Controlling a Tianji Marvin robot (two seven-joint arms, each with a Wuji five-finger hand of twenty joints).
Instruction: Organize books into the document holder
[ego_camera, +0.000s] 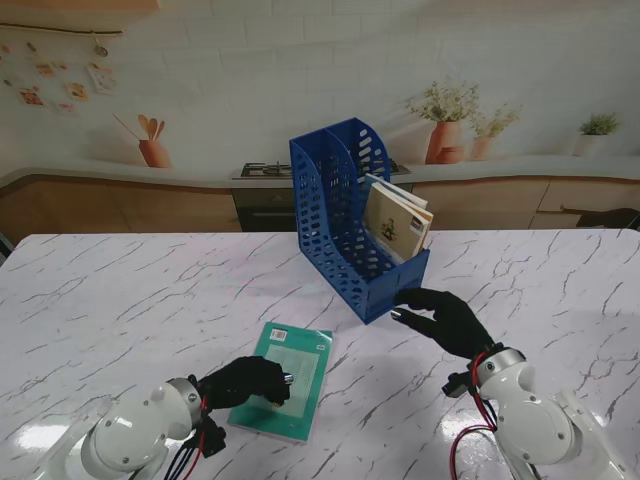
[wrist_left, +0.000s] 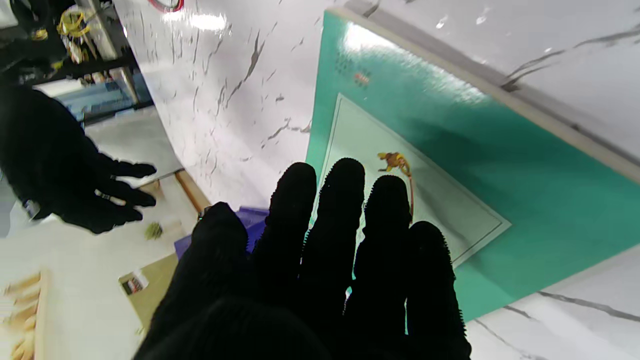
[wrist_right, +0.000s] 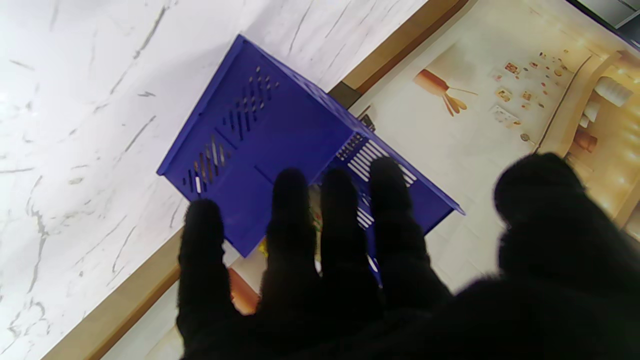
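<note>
A blue document holder (ego_camera: 345, 215) stands mid-table with two slots; a tan book (ego_camera: 396, 222) leans upright in its right slot. The holder's blue front (wrist_right: 260, 150) shows in the middle of the right wrist view. A teal book (ego_camera: 285, 378) lies flat on the marble nearer to me, its cover (wrist_left: 500, 190) seen close in the left wrist view. My left hand (ego_camera: 248, 381) rests over the book's left edge, fingers (wrist_left: 340, 210) extended together across the cover, not closed around it. My right hand (ego_camera: 445, 318) hovers open just in front of the holder's near right corner, fingers (wrist_right: 340, 220) spread.
The white marble table (ego_camera: 120, 300) spreads wide to either side. Behind it runs a kitchen backdrop with a counter, a stove and potted plants (ego_camera: 445, 120). My right hand (wrist_left: 75, 175) also shows in the left wrist view.
</note>
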